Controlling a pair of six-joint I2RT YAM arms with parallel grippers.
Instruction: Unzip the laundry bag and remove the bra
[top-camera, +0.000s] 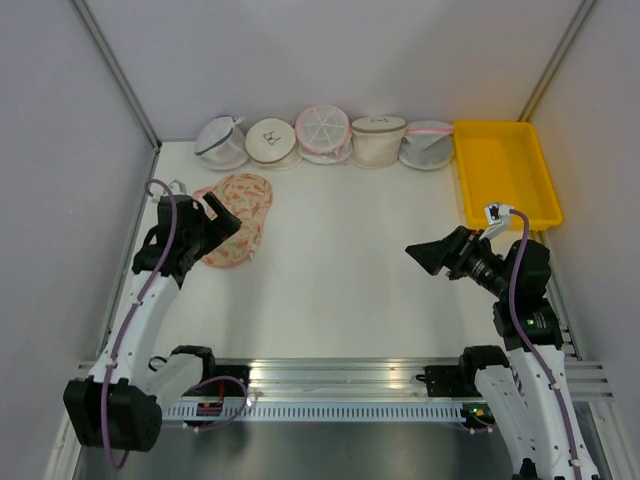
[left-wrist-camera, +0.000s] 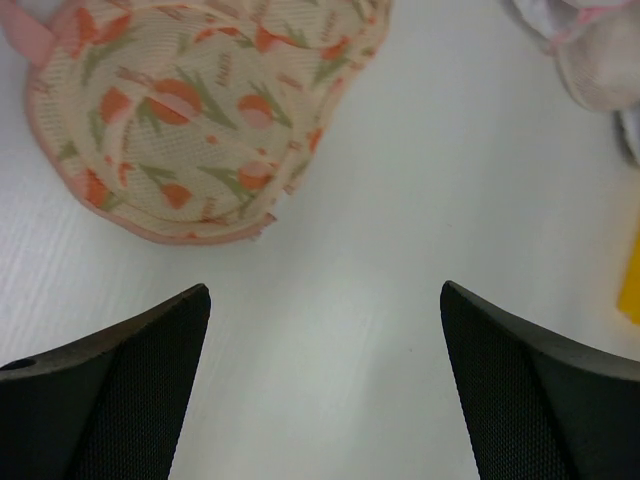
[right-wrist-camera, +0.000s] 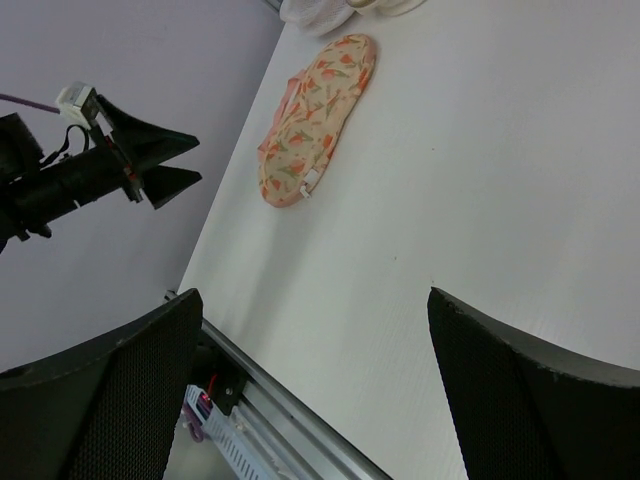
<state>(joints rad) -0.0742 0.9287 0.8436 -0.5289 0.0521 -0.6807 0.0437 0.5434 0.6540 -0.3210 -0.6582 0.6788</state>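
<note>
The laundry bag (top-camera: 238, 219), cream with orange-pink print and pink trim, lies flat at the table's left side. It also shows in the left wrist view (left-wrist-camera: 195, 110) and the right wrist view (right-wrist-camera: 315, 117), where a small white zipper pull (right-wrist-camera: 311, 181) sits at its near edge. The bra is hidden. My left gripper (top-camera: 225, 214) is open and empty, well above the table by the bag's left side. My right gripper (top-camera: 428, 254) is open and empty, raised over the right side of the table, far from the bag.
A row of round mesh bags (top-camera: 322, 137) stands along the back edge. A yellow tray (top-camera: 503, 170) sits at the back right. Grey walls close in the left and right sides. A metal rail (top-camera: 330, 380) runs along the near edge.
</note>
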